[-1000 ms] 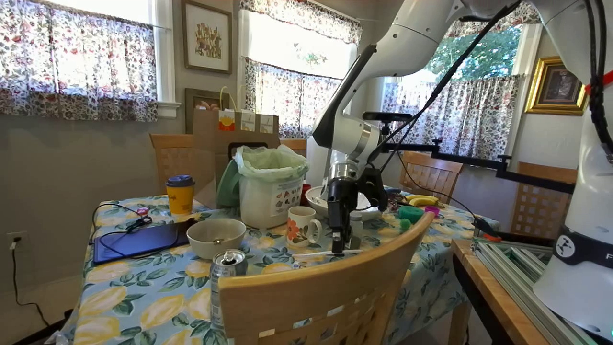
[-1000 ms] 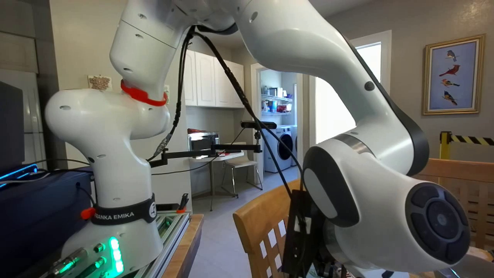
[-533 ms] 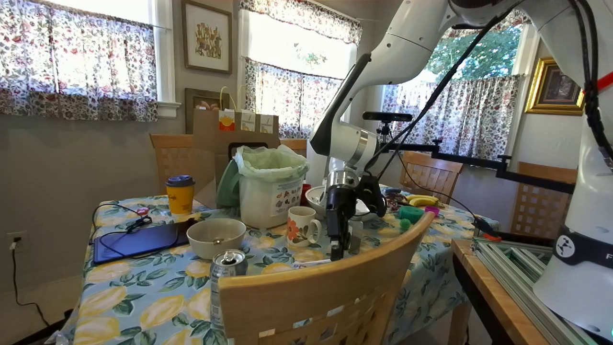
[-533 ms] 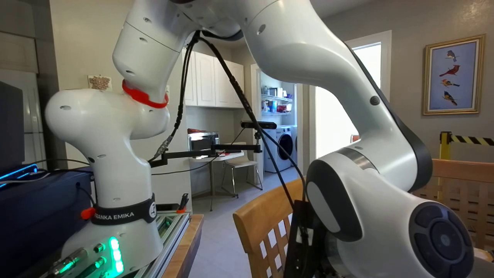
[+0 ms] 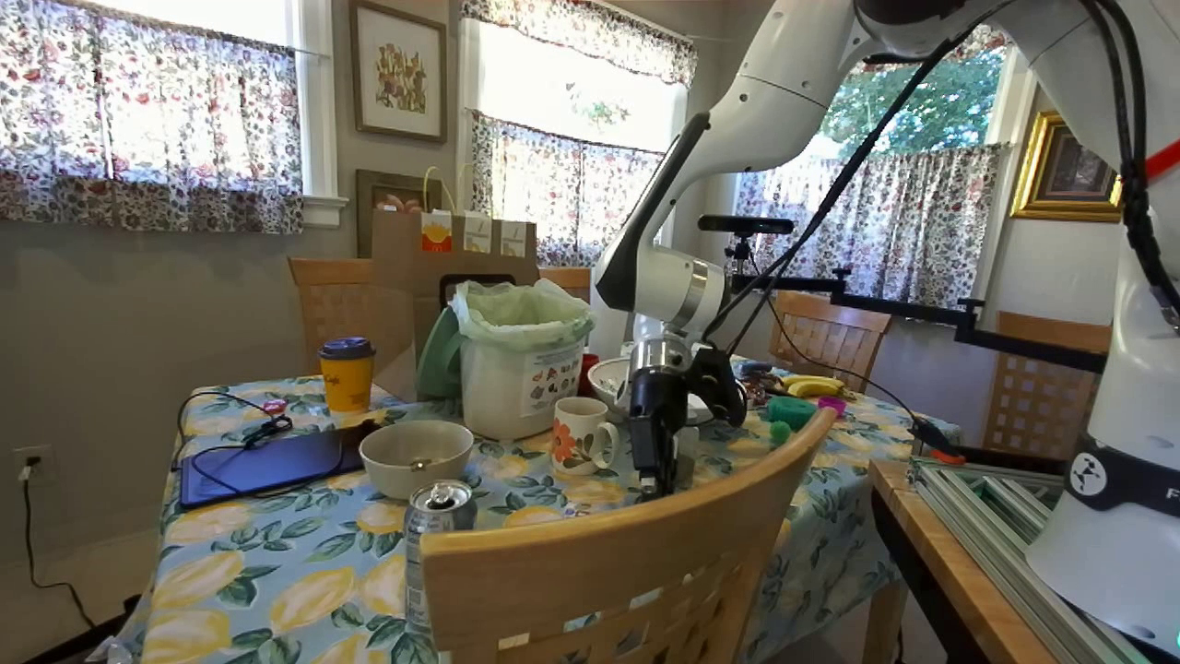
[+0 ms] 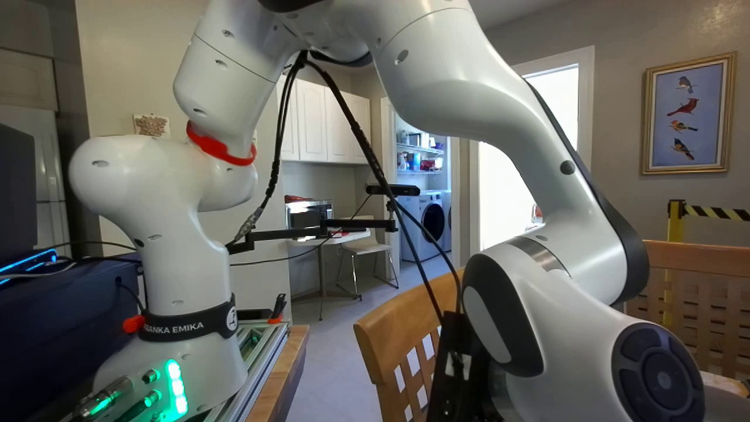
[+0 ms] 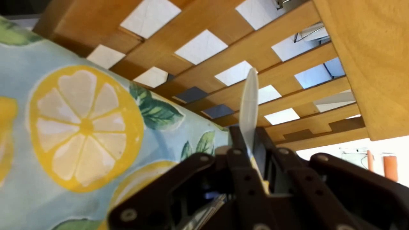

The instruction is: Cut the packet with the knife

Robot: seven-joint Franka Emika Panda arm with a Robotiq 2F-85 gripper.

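Between clamped jaws: knife [image 7: 248,107] (pale, round-tipped), near chair [image 5: 627,542].

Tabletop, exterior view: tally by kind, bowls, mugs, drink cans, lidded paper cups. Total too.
Near bowl and far bowl: 2
Mug: 1
Drink can: 1
Lidded paper cup: 1
Total: 5
Not counted, kind unclear: red item, green item, purple item.

The black band [image 6: 186,325] around the robot's base [image 6: 181,269] reads “RANKA EMIKA” in an exterior view; well apart from the base, print on a yellow cup [image 5: 347,385], white bin [image 5: 498,397] and paper bag [image 5: 406,277] is too small to make out.
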